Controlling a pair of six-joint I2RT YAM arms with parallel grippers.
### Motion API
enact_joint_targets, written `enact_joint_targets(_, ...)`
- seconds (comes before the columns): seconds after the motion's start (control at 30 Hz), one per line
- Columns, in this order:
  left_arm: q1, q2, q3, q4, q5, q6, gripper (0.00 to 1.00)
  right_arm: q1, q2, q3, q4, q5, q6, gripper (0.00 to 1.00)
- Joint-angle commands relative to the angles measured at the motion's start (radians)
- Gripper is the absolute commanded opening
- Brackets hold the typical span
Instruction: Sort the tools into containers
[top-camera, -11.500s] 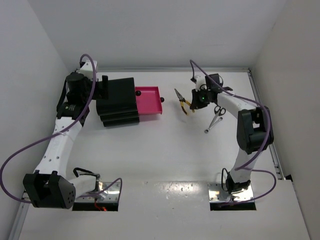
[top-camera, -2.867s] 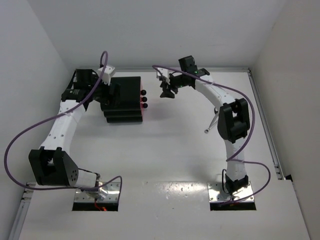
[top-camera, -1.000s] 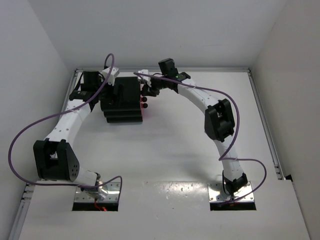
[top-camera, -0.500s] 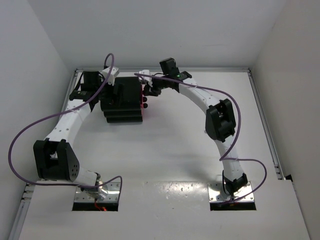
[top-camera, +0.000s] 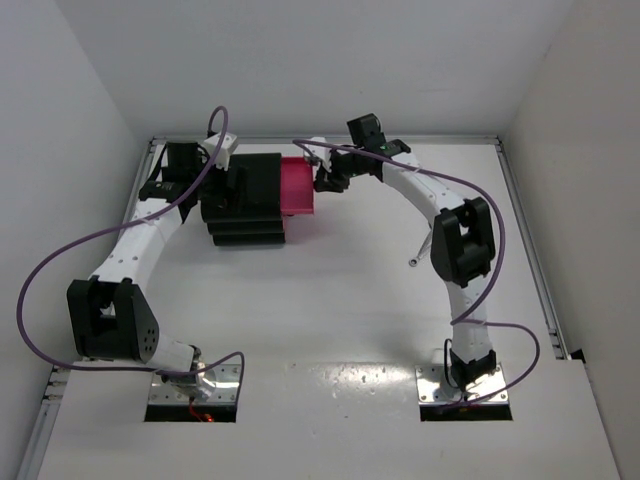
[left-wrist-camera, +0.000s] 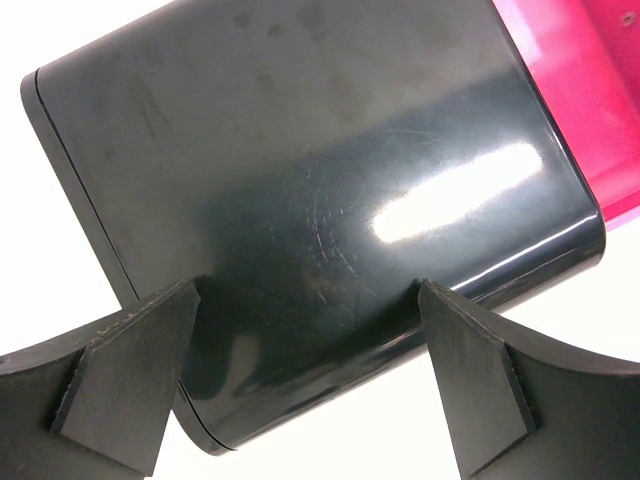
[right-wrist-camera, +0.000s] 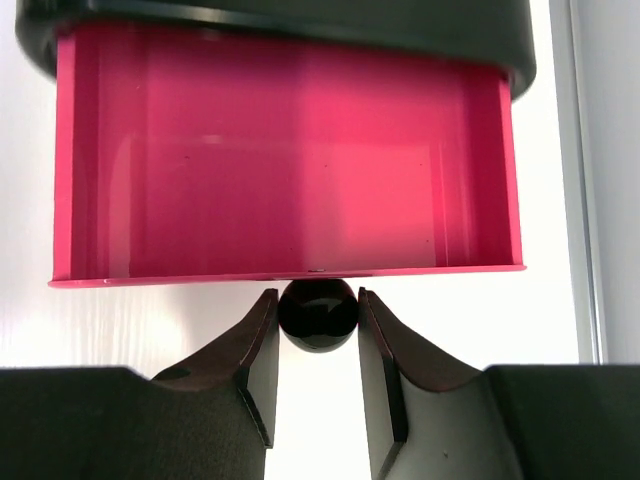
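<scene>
The black three-tier cabinet (top-camera: 240, 198) stands at the back left. Its top pink drawer (top-camera: 296, 185) is pulled partway out to the right and shows empty in the right wrist view (right-wrist-camera: 290, 170). My right gripper (top-camera: 326, 180) is shut on that drawer's round black knob (right-wrist-camera: 318, 312). My left gripper (top-camera: 215, 178) is open, and its fingers (left-wrist-camera: 130, 370) rest against the cabinet's glossy black shell (left-wrist-camera: 300, 200) on the far side from the drawers. One end of the silver wrench (top-camera: 416, 258) shows from under the right arm. The pliers are out of view.
White walls enclose the table on the left, back and right. A metal rail (top-camera: 525, 230) runs along the right edge. Purple cables loop off both arms.
In the last half second my right gripper has moved right with the knob, and the top pink drawer has slid out of the cabinet. The left arm has not moved.
</scene>
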Motion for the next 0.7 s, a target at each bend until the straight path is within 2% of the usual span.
enact_joint_targets(0.0,-0.012,0.036,-0.016,-0.074,-0.015,-0.027,0.99,-0.029,-0.082,-0.032,0.017,0.003,-0.036,0.09)
enact_joint_targets(0.37,-0.012,0.054,-0.007,-0.074,-0.015,-0.027,0.99,-0.060,-0.122,-0.124,0.026,-0.006,-0.036,0.09)
enact_joint_targets(0.5,-0.012,0.054,-0.007,-0.074,-0.015,-0.027,0.99,-0.060,-0.131,-0.133,0.054,-0.006,-0.036,0.27)
enact_joint_targets(0.53,-0.012,0.054,-0.007,-0.074,-0.015,-0.027,0.99,-0.060,-0.131,-0.133,0.063,0.006,-0.027,0.39)
enact_joint_targets(0.67,-0.012,0.054,-0.007,-0.074,-0.015,-0.027,0.99,-0.060,-0.122,-0.142,0.063,0.042,-0.027,0.55)
